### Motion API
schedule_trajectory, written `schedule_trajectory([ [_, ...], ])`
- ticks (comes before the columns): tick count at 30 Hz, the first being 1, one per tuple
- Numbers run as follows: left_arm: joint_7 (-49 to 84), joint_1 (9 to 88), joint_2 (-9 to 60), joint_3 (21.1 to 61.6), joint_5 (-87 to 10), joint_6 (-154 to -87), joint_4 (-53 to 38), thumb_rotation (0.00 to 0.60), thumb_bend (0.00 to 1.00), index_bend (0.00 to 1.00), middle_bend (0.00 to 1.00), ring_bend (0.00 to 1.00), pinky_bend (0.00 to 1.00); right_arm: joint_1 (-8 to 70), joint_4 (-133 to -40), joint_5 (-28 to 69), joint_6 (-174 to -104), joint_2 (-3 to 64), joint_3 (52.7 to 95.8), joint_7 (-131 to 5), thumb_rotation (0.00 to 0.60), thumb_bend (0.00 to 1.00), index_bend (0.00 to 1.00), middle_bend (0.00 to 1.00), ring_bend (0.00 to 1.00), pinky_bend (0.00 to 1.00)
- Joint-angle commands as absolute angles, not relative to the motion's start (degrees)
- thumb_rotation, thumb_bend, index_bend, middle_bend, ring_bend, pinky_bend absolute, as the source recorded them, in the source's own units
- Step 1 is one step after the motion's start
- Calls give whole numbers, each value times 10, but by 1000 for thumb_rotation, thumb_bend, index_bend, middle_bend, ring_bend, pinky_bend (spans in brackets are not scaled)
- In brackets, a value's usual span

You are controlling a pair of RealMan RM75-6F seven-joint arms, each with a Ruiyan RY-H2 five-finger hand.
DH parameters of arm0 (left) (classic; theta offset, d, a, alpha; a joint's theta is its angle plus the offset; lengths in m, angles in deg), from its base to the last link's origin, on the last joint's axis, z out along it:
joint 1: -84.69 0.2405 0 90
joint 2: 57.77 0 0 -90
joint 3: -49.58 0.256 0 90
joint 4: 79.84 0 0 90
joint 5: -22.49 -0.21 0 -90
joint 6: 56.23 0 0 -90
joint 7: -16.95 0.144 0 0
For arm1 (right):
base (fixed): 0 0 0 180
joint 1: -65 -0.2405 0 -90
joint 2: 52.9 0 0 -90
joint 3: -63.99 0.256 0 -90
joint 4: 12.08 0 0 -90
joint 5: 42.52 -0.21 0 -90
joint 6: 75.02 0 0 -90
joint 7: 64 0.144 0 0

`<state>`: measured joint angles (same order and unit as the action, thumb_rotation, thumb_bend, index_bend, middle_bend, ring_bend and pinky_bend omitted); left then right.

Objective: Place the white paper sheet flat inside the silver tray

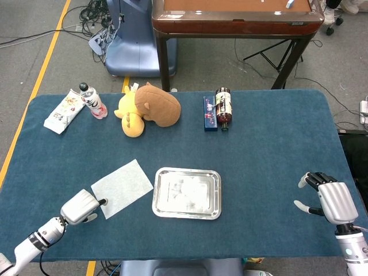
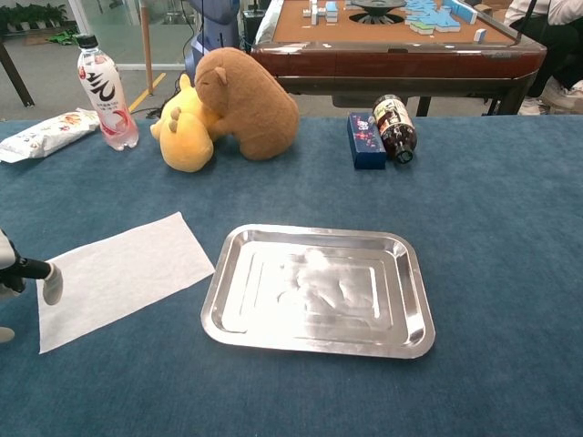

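Observation:
The white paper sheet [image 1: 122, 187] [image 2: 120, 274] lies flat on the blue table, just left of the silver tray [image 1: 187, 194] [image 2: 318, 289], which holds nothing. My left hand [image 1: 80, 207] [image 2: 23, 276] sits at the sheet's near-left corner, one fingertip [image 2: 52, 283] over the paper's edge; I cannot tell whether it touches the sheet. My right hand [image 1: 328, 199] rests open near the table's right edge, far from the tray, and shows only in the head view.
At the back stand a brown and yellow plush toy [image 1: 148, 107], a drink bottle [image 1: 92, 100], a snack packet [image 1: 64, 111], a blue box [image 1: 209, 113] and a dark bottle lying down [image 1: 223, 107]. A wooden table [image 1: 236, 20] stands beyond.

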<state>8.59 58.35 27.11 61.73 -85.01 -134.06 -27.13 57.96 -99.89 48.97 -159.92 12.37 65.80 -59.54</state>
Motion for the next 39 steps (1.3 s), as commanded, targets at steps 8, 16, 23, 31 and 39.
schedule_trajectory([
  [8, 89, 579, 277, 615, -842, -1329, -269, 600, 194, 455, 943, 791, 906, 580, -999, 489, -1601, 122, 659, -592, 600, 63, 496, 428, 344, 471],
  [16, 93, 579, 279, 617, -840, -1325, -273, 600, 193, 456, 943, 791, 906, 580, -1000, 489, -1601, 121, 659, -591, 600, 63, 496, 428, 344, 471],
  [23, 93, 579, 282, 619, -839, -1323, -274, 600, 194, 456, 943, 791, 906, 580, -1000, 489, -1601, 121, 659, -591, 600, 63, 496, 429, 344, 471],
  [31, 95, 577, 288, 621, -840, -1320, -277, 600, 194, 459, 943, 791, 906, 580, -1000, 489, -1601, 120, 659, -590, 600, 63, 496, 428, 344, 471],
  [39, 92, 576, 293, 620, -838, -1322, -279, 600, 213, 466, 944, 792, 906, 581, -1000, 489, -1602, 119, 659, -589, 600, 64, 496, 428, 344, 471],
])
